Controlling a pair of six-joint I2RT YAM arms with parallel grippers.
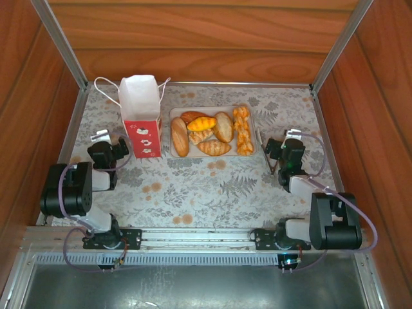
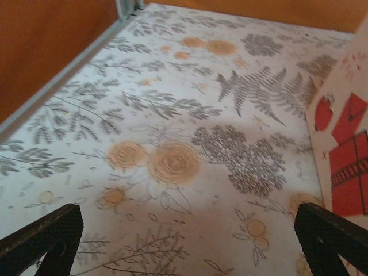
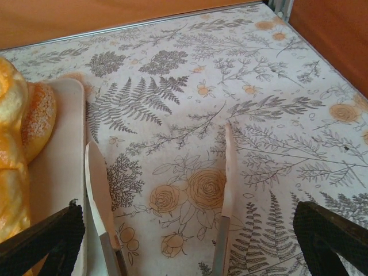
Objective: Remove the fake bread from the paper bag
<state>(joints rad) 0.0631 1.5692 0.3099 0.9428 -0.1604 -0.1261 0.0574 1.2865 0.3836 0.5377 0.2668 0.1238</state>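
Though beside bag — bread on tray

Pale tray, tongs, floral tablecloth

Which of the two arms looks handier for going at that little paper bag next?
Left, probably. Its open pincer sits just beside the paper bag; the right pincer is just to the right of the tray of bread.

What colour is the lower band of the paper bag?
The paper bag has a red band with white marks; clearest in the top external view.
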